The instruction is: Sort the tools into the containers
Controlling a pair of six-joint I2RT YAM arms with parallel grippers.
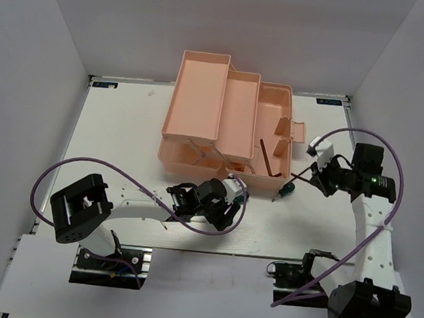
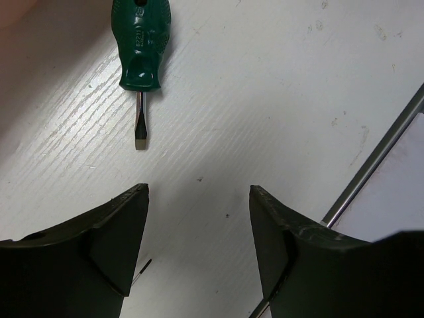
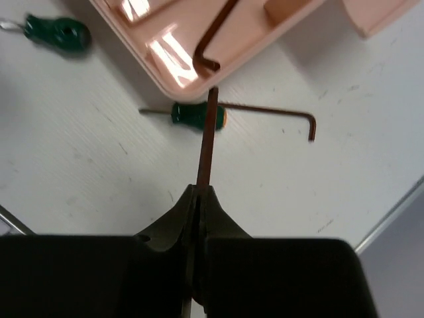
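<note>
Clamping my right pincer point(image 3: 199, 195) tight on a thin, dark brown hex key point(image 3: 207, 126), I hold its straight shank out over the table point(image 2: 278, 99), its far end at the rounded lip of the salmon-pink toolbox point(image 1: 199, 98). The box is smooth, glossy plastic, its tiered trays folded out. A second hex key point(image 3: 211, 33), L-shaped, lies inside the nearest tray. A third hex key point(image 3: 271, 111) lies flat on the tabletop just outside it, with its short leg bent down at the end. Touching or crossing this one is a stubby screwdriver point(image 3: 195, 114) with a fat green handle and a slim metal shaft.

My left pincer point(image 2: 199, 218) is released, with its matte black fingers point(image 2: 112, 245) spread above white painted board with a fine raised grain. Ahead of them, apart, lies the other green screwdriver point(image 2: 140, 46). It has a moulded handle and its short flat-blade tip points back at me.
</note>
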